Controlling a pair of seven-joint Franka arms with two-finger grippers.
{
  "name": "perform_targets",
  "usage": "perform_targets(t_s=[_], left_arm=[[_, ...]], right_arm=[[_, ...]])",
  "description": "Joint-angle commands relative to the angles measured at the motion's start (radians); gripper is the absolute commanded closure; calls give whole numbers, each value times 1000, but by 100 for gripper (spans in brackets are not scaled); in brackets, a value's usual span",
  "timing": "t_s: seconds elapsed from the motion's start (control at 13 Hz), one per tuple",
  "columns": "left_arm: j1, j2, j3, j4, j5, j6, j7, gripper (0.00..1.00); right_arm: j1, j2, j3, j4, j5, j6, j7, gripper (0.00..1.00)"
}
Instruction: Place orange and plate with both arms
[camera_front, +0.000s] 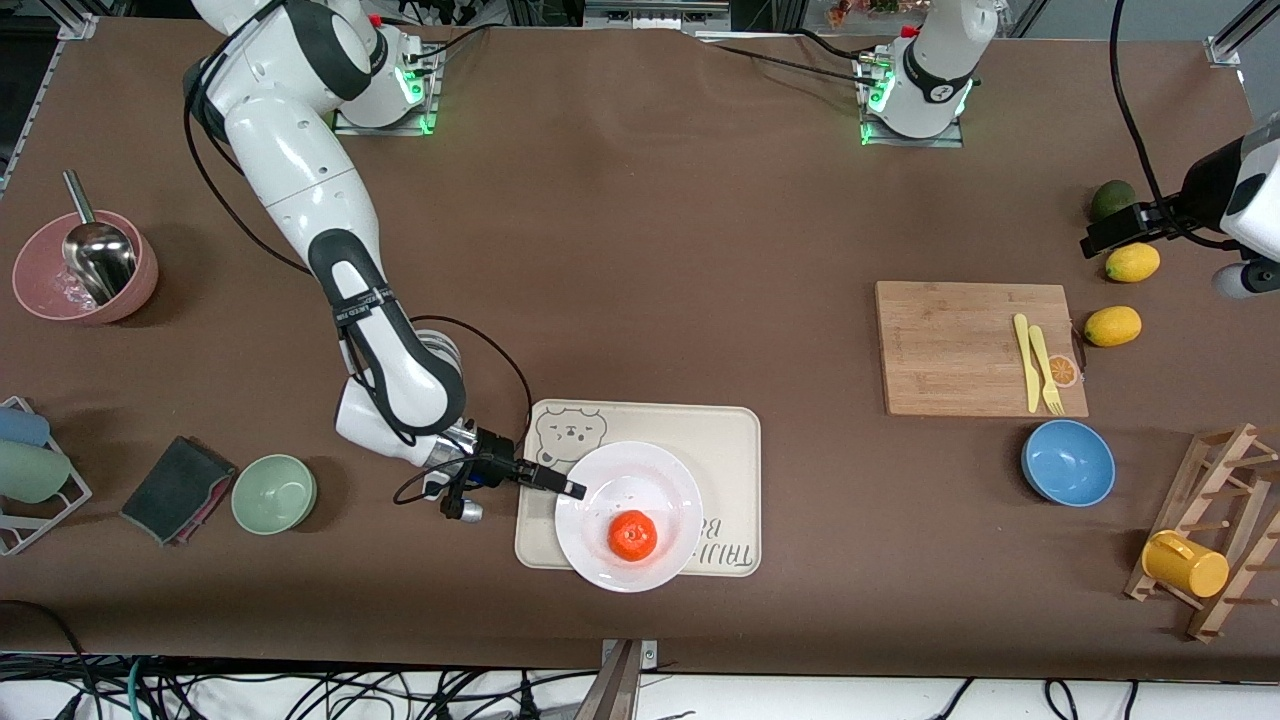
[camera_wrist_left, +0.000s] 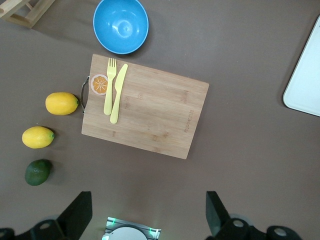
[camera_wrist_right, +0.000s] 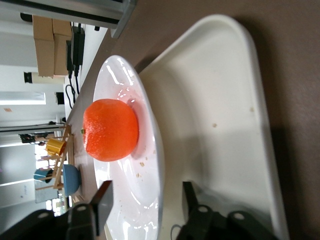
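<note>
Our right gripper sits low at the rim of the plate, on the side toward the right arm's end of the table. Its fingers stand parted on either side of the rim, one above and one below; we judge the rim is slack between them rather than pinched. The plate rests on the tray, overhanging the tray's edge nearest the front camera, and the orange sits on the plate, toward its nearer part and well clear of the fingers. The step in hand looks like letting go of the plate, so we should spread the fingers a little more, then draw straight back along the tray toward the right arm's end, keeping level so that the lower finger does not lift the rim and roll the orange. Only once clear of the rim should we rise. Our left gripper waits high over the table toward the left arm's end, its jaws wide and empty, with the board and three fruits below it; it need not move.
</note>
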Motion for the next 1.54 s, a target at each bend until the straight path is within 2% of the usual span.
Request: perform_targets(t_s=[0.0, 0.15, 0.31, 0.38, 0.62, 0.77, 0.92, 1.23, 1.46], left_arm=[[-4, -11, 8, -4, -25, -3, 4, 0], [-5, -8, 8, -4, -25, -3, 4, 0], [-4, -7, 8, -4, -25, -1, 4, 0], [-2, -8, 8, -4, -25, -1, 6, 0], [-1, 0, 8, -4, -25, 6, 6, 0], [-1, 3, 10, -4, -25, 14, 6, 0], [-1, 3, 8, -4, -25, 12, 6, 0], [-1, 1, 8, -4, -27, 12, 7, 0], [-1, -2, 8, -4, -27, 6, 9, 0]], right_arm=[[-6, -22, 0, 20, -109, -1, 26, 0], [-12, -36, 0, 18, -157, -5, 24, 0], [-13, -126, -26, -56, -261, -60, 24, 0], [-12, -181, -71, -115, -324, -121, 24, 0], [-10, -293, -167, -189, -551, -304, 33, 0], [-10, -356, -244, -195, -641, -463, 36, 0], [-4, -433, -305, -196, -770, -600, 67, 0], [-3, -585, -333, -195, -1028, -870, 258, 0], [-3, -691, -335, -196, -1099, -1046, 320, 0]])
